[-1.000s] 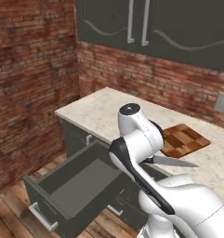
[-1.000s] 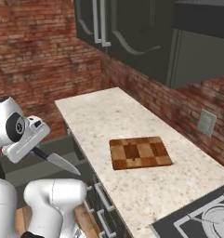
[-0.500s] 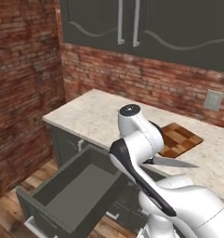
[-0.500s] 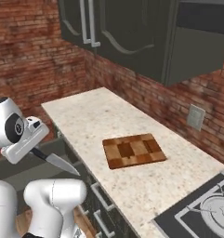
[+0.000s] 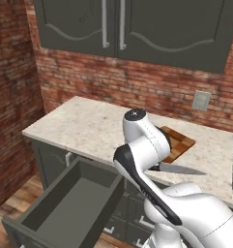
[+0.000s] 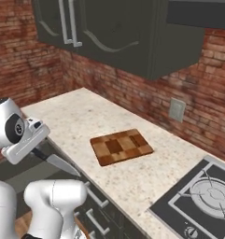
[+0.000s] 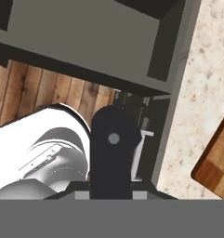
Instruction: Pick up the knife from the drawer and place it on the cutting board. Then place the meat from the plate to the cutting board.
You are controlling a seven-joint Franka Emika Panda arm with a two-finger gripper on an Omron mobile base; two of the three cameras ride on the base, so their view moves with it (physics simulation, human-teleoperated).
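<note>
My gripper (image 6: 38, 151) is shut on the knife's black handle (image 7: 112, 153), up in the air at the counter's front edge. The silver blade (image 5: 183, 169) sticks out level to the right, past my white arm; in the right base view the blade (image 6: 61, 163) points down and right. The checkered cutting board (image 5: 178, 144) (image 6: 121, 146) lies on the counter beyond the knife, and a corner of the cutting board (image 7: 218, 162) is at the right of the hand view. The drawer (image 5: 65, 208) (image 7: 85, 37) stands pulled open below. The plate and the meat are out of view.
A speckled beige counter (image 6: 86, 112) runs along the brick wall. A stove (image 6: 202, 196) sits at its right end. A wall outlet (image 5: 201, 100) is behind the board, dark upper cabinets (image 5: 137, 29) hang overhead, and a brick side wall (image 5: 11, 97) closes the left.
The whole picture has shifted, so the base has turned to the right; the stove has come into view. The arm keeps the same pose with the knife in its grip.
</note>
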